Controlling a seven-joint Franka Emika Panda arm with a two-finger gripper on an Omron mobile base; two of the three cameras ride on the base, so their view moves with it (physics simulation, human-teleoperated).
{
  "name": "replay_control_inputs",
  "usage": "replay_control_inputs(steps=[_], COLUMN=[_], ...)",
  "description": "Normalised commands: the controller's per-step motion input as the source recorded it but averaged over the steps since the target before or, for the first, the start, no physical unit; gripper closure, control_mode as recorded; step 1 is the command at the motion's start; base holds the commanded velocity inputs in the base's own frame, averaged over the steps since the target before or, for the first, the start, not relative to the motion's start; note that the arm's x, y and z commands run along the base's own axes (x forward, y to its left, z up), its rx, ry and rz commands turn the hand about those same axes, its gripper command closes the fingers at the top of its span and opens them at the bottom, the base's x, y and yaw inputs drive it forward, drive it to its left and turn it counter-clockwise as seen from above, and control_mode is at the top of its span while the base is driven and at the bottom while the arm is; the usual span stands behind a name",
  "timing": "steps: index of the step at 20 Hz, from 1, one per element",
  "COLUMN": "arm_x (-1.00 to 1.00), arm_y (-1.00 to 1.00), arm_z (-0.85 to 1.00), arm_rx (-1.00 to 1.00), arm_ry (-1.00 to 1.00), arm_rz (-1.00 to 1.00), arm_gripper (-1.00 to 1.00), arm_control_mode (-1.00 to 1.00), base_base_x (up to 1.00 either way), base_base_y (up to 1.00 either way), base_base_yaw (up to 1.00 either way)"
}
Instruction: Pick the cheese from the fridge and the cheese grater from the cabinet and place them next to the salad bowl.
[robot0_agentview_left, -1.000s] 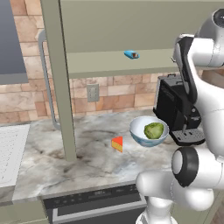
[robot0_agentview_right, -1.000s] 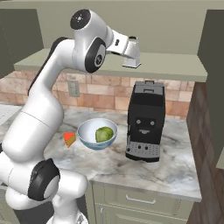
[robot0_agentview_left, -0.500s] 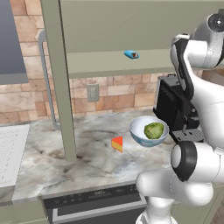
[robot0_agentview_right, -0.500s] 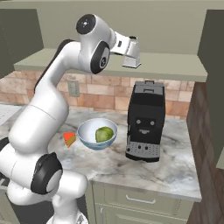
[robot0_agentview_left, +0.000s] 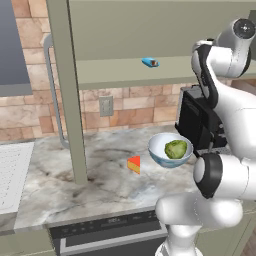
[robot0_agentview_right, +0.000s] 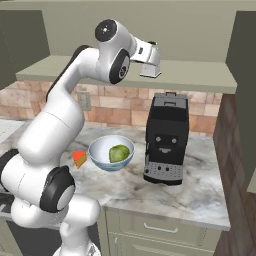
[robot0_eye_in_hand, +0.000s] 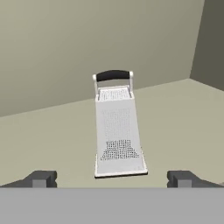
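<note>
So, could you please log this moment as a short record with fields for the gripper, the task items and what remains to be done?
gripper: gripper open, empty, facing the cheese grater inside the cabinet
cheese grater: cheese grater upright on the cabinet shelf, between the fingertips' line, not yet touched
cheese: cheese on the counter, just left of the salad bowl
salad bowl: salad bowl on the counter, beside the black coffee machine
other: small blue object on the cabinet shelf
remaining: grasp the grater, set it by the bowl

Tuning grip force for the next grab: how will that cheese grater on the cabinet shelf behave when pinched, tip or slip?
The cheese grater looks like rigid sheet metal, so it probably won't flex. Standing tall on a fairly narrow base, it may tip if nudged high. Its smooth tapered faces could let it slide between the fingers of the open gripper.
</note>
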Motion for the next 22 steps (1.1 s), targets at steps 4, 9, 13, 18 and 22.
replay_control_inputs(steps=[4,9,13,18,22], arm_x=[0.19,0.15,0.09,0.14,0.21], arm_y=[-0.15,-0.12,-0.01,-0.02,-0.05], arm_z=[0.0,-0.04,-0.16,-0.08,-0.02], arm_rx=[0.0,-0.02,0.0,-0.02,-0.03], arm_ry=[0.0,0.0,0.0,0.0,0.0], arm_rz=[0.05,0.03,0.02,0.0,0.0], arm_gripper=[-1.0,-1.0,-1.0,-1.0,-1.0], arm_control_mode=[-1.0,-1.0,-1.0,-1.0,-1.0], base_base_x=[0.0,0.0,0.0,0.0,0.0], base_base_y=[0.0,0.0,0.0,0.0,0.0], base_base_yaw=[0.0,0.0,0.0,0.0,0.0])
